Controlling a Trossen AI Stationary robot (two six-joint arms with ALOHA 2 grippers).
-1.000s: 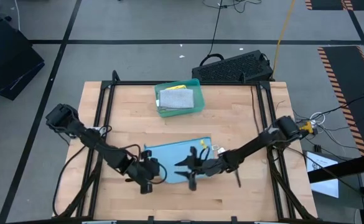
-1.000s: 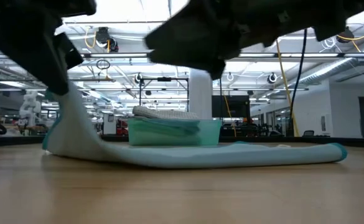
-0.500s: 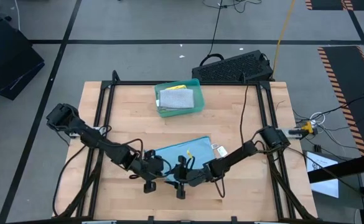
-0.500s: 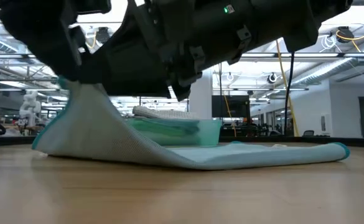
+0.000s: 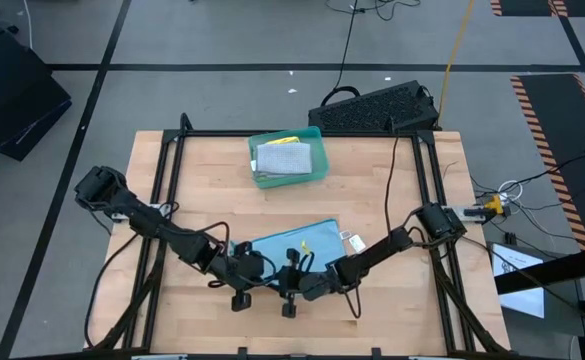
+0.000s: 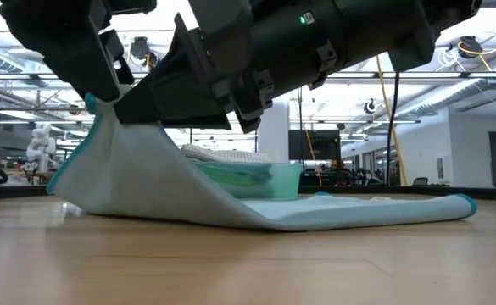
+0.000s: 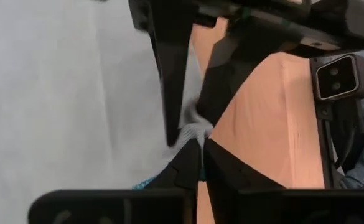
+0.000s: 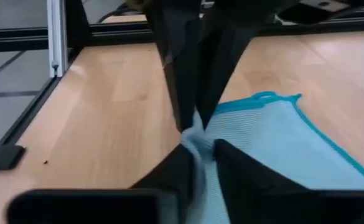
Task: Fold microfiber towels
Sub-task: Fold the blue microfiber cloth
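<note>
A light blue towel lies near the table's front middle, most of it flat on the wood. Its near left corner is raised off the table. My left gripper is shut on that corner. My right gripper has come in from the table's right and is shut on the same raised cloth right beside the left one. In the low view the lifted cloth slopes from the fingers down to the flat part. More folded towels lie in a teal tray at the far middle. My left gripper pinches the towel's raised corner between its two fingertips, slanting down from the table's left. The corner stands above the table while the remaining cloth lies on the wood. My right gripper pinches the raised cloth just beside the left fingers, between its two fingers. It comes nearly level from the table's right. The cloth slopes away behind the hold down to the table; one layer or several, I cannot tell.
Black frame rails run along the table's left and right sides. The teal tray stands at the far middle. Bare wood lies to the right of the towel and in front of it.
My right gripper has gone down and toward the table's left, up to my left gripper, and has shut on the raised cloth there. The towel's near left corner has stayed lifted and the raised cloth now spreads wider, while the far right part has kept flat.
</note>
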